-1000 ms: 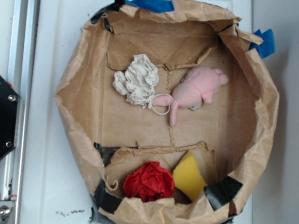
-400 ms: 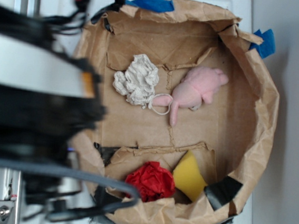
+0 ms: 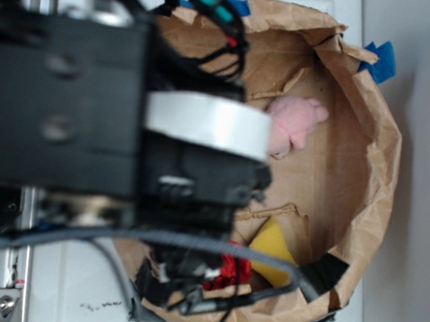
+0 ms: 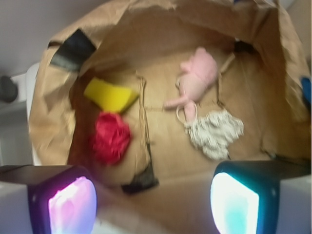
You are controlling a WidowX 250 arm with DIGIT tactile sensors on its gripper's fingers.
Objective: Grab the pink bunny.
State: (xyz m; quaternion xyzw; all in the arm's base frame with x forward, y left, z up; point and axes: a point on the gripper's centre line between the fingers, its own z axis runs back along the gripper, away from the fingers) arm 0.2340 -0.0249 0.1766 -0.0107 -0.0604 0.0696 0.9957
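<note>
Brown paper tub (image 4: 53, 112) is holding everything. Pink bunny (image 4: 197, 78) is lying on the tub floor toward the far wall in the wrist view, ears trailing toward the camera, white cord loop (image 4: 187, 113) just beside them. Off-white cloth wad (image 4: 214, 132) is sitting right next to the loop, nearer the camera. Red paper ball (image 4: 111, 138) and yellow wedge (image 4: 109, 94) are lying in the left part, apart from the bunny. Gripper (image 4: 153, 202) is hovering above the tub with fingers spread wide, holding nothing, well apart from the bunny. Exterior view: arm (image 3: 91, 103) is blocking most of the tub, only part of the bunny (image 3: 295, 119) showing.
</note>
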